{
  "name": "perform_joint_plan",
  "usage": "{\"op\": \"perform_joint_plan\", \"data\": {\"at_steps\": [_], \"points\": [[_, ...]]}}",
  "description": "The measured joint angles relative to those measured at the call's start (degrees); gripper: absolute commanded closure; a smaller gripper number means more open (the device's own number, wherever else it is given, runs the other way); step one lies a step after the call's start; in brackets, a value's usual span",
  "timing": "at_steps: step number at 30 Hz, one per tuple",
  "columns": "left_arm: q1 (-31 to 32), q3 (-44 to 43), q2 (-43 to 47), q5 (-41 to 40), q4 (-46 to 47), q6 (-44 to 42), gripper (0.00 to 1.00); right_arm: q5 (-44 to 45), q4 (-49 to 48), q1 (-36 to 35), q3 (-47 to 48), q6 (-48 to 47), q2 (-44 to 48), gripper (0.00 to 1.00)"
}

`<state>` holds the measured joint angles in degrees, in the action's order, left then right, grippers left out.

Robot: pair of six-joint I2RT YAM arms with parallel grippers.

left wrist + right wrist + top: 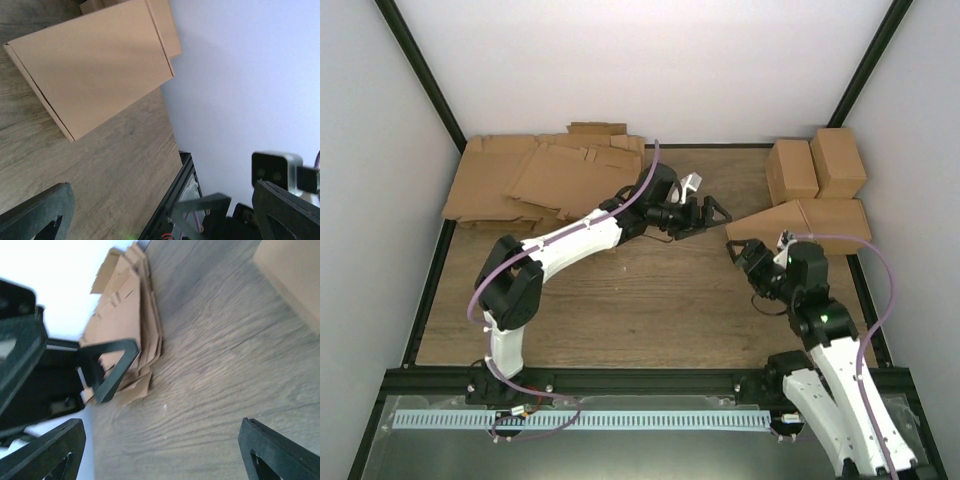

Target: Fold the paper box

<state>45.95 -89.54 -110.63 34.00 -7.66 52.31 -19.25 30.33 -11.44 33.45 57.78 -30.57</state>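
We hold the left jaws and the right jaws wide, empty — the box (828,217) lies on the worktop (650,300) near them.

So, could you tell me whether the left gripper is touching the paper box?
Apart. The left wrist view shows a stretch of bare table between the open left gripper and the near edge of the paper box.

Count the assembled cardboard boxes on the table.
3. The inner box and the outer box stand side by side in the far right corner; the third box lies just in front of them. Others may be hidden behind them.
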Motion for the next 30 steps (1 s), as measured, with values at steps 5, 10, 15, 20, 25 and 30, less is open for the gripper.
{"op": "perform_joint_plan", "data": {"at_steps": [5, 10, 15, 20, 25, 30], "points": [[0.0, -0.4, -0.6, -1.4, -0.4, -1.0, 0.05, 7.7, 0.1, 0.2, 8.4, -4.9, -13.8, 0.09], [0.0, 0.1, -6.5, -2.1, 0.5, -3.4, 0.11, 11.1, -3.4, 4.1, 6.8, -10.8, -21.1, 0.09], [0.1, 1.6, -15.8, 0.8, 4.3, -2.8, 0.16, 6.4, -9.5, 14.5, -2.9, -14.2, -21.0, 0.10], [0.0, -1.9, -22.0, 4.2, 7.7, -1.6, 0.35, -0.2, -17.7, 16.7, -13.9, -15.0, -19.7, 0.14], [0.1, -8.5, -28.2, 7.4, 12.9, 1.4, 0.44, -2.8, -28.8, 16.7, -21.4, -13.4, -19.2, 0.19], [0.1, -10.9, -32.4, 9.6, 17.3, 5.3, 0.63, -2.4, -38.4, 16.7, -23.3, -11.6, -23.1, 0.22]]}}
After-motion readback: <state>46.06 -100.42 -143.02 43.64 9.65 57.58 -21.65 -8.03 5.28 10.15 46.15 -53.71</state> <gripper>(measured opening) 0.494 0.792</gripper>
